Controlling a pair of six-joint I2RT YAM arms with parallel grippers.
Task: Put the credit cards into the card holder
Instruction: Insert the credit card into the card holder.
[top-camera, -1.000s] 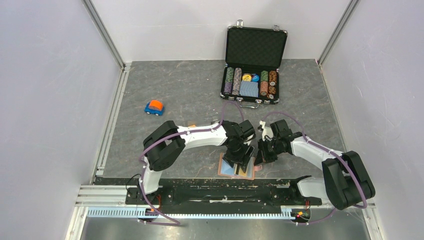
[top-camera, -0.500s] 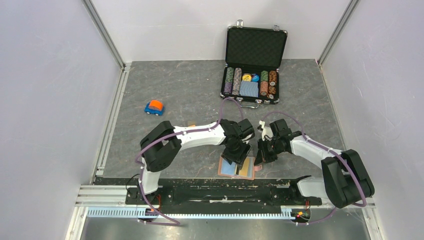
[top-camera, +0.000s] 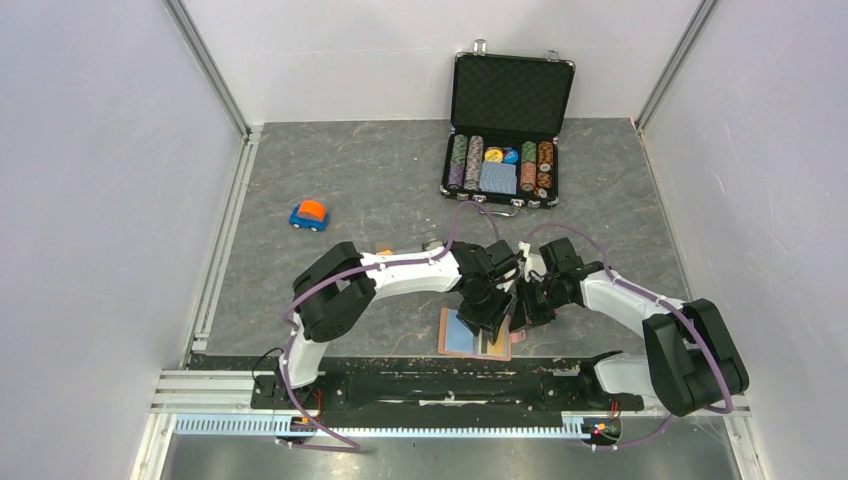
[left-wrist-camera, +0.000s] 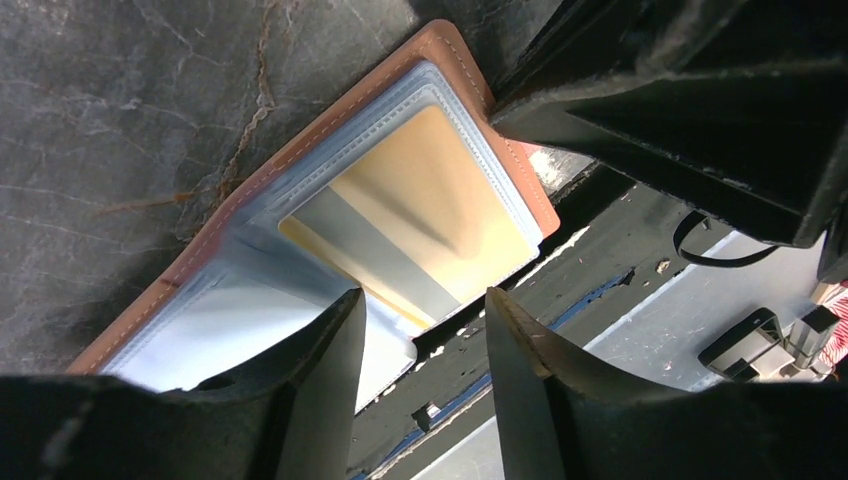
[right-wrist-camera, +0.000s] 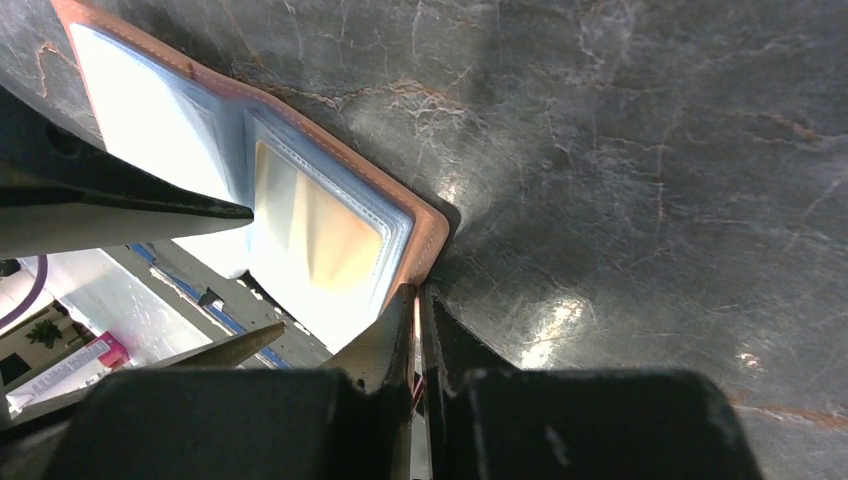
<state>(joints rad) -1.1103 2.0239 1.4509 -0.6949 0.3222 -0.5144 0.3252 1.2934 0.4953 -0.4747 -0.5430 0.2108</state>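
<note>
The tan card holder (top-camera: 452, 340) lies open at the table's near edge, blue inside with clear sleeves. A gold credit card (left-wrist-camera: 430, 205) sits in its right sleeve and also shows in the right wrist view (right-wrist-camera: 320, 240). My left gripper (left-wrist-camera: 425, 335) (top-camera: 487, 310) hovers just over the holder (left-wrist-camera: 300, 150), open and empty. My right gripper (right-wrist-camera: 418, 310) (top-camera: 524, 308) is at the holder's right edge (right-wrist-camera: 425, 235), its jaws shut on that thin brown edge. A small orange bit (top-camera: 383, 251) peeks from behind the left arm. No other cards show.
An open black poker-chip case (top-camera: 508, 165) with chips and a blue deck stands at the back. A blue and orange toy car (top-camera: 309, 214) is at the left. The black front rail (top-camera: 400, 378) runs just below the holder. Both arms crowd together over it.
My left gripper has shifted a little to the right over the holder, closer to my right gripper. The right gripper has stayed at the holder's right edge.
</note>
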